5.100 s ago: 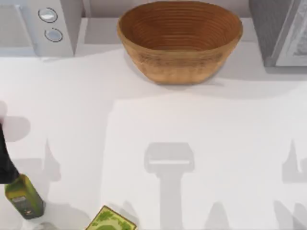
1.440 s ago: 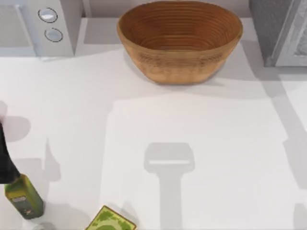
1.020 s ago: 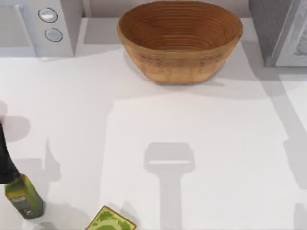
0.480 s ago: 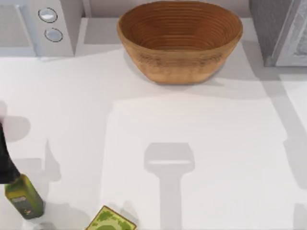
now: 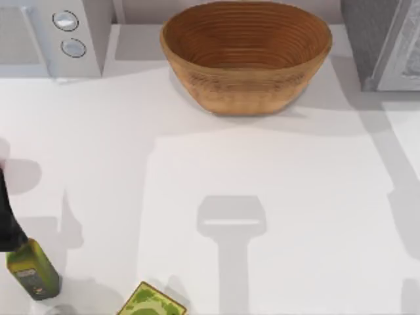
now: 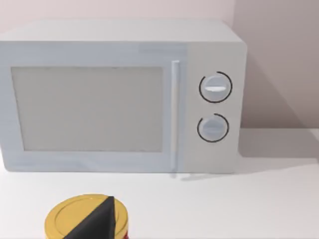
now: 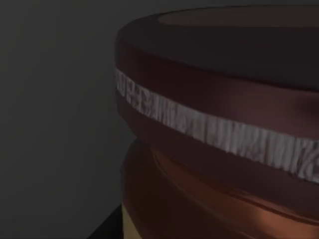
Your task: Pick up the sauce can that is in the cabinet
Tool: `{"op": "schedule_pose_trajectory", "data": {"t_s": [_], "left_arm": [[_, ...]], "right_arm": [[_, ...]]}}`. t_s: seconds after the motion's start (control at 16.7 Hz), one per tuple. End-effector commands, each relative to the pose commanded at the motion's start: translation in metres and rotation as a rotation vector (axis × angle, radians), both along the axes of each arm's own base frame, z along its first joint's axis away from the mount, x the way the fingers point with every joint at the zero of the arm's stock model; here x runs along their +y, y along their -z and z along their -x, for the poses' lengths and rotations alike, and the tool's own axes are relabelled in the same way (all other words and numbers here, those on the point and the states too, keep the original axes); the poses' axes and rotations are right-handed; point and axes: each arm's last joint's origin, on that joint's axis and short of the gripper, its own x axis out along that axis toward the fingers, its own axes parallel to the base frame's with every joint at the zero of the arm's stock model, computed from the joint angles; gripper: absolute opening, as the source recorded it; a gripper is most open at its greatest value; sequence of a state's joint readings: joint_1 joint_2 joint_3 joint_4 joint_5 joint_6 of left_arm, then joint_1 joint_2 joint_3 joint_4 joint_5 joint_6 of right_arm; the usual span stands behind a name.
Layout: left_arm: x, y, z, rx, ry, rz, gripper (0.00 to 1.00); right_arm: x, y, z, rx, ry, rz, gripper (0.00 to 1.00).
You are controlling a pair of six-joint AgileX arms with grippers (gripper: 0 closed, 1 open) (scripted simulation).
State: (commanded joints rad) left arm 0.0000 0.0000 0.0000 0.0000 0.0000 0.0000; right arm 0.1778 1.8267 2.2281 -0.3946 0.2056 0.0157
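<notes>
One green bottle [image 5: 33,277] and one green box [image 5: 155,303] stand at the table's [image 5: 275,197] near left. Farther back sit one basket [image 5: 246,56], holding nothing visible, and a microwave [image 5: 49,36]. The sauce can [image 7: 219,134] seems to stand in a dim space, probably the cabinet [image 5: 384,42]. Gripper states I cannot tell.

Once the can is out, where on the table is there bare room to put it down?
The widest bare patch is mid-table, in front of the basket and below the cabinet. The left near corner is crowded: oil bottle and green box. The microwave fills the far left.
</notes>
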Motion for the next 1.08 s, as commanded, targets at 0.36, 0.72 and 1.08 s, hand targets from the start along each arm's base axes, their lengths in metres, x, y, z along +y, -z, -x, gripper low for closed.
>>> {"op": "schedule_pose_trajectory", "data": {"t_s": [0.36, 0.72, 1.08], "left_arm": [[0.000, 0.000, 0.000, 0.000, 0.000, 0.000, 1.00], [0.000, 0.000, 0.000, 0.000, 0.000, 0.000, 1.00], [0.000, 0.000, 0.000, 0.000, 0.000, 0.000, 1.00]], "right_arm": [[0.008, -0.029, 0.063, 0.003, 0.001, 0.001, 0.00], [0.003, -0.059, 0.171, -0.002, 0.000, -0.001, 0.00], [0.001, -0.061, 0.180, -0.006, 0.002, -0.004, 0.00]]}}
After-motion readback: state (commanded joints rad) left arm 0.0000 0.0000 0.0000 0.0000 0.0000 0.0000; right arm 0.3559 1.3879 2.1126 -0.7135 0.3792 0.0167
